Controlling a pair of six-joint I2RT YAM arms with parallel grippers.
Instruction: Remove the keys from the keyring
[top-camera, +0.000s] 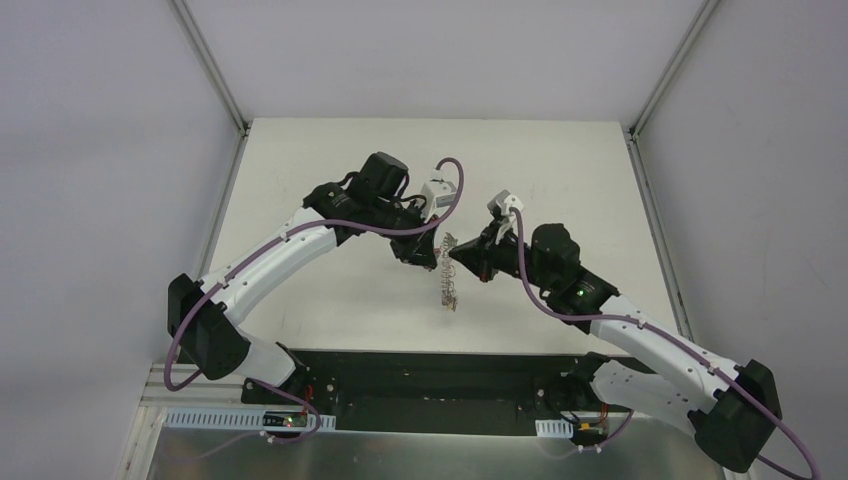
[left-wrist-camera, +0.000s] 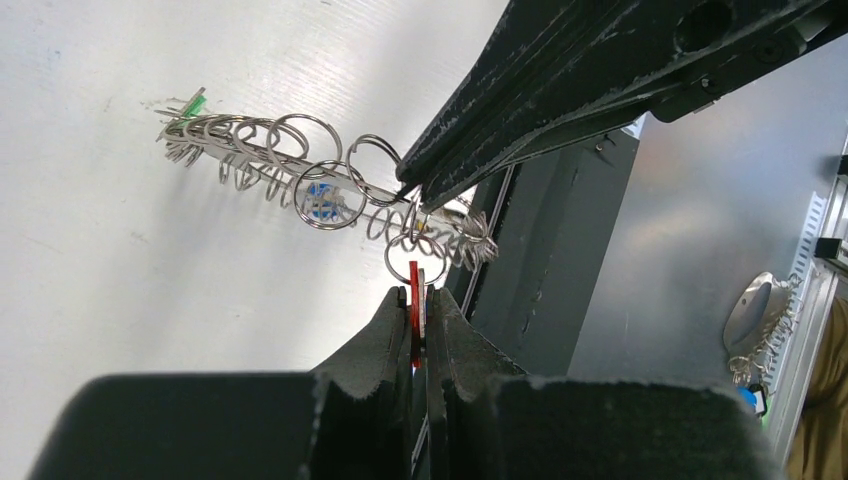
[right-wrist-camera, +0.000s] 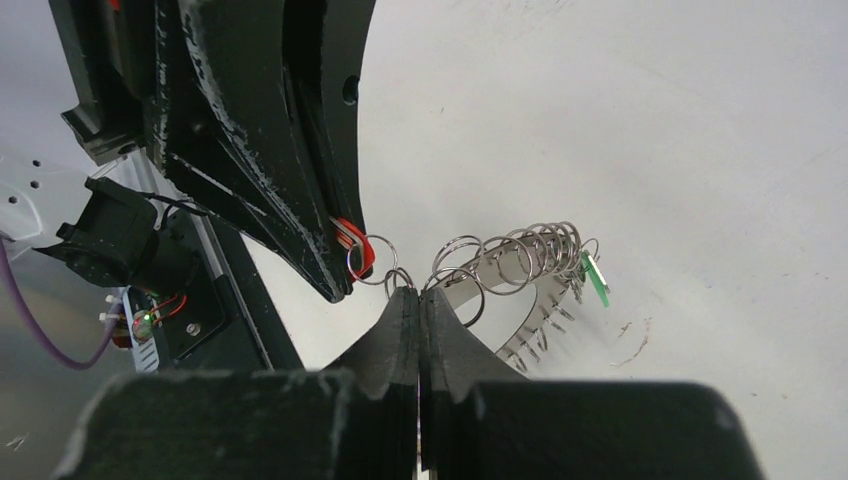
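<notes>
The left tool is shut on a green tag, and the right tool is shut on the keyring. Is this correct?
No: the left wrist view shows the left tool shut on a red tag, not green. The right tool is indeed shut on the keyring.

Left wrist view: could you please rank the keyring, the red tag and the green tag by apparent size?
1. keyring, largest by far.
2. red tag, though it is seen edge-on and closest to the camera.
3. green tag, smallest, and also farthest away.
</notes>
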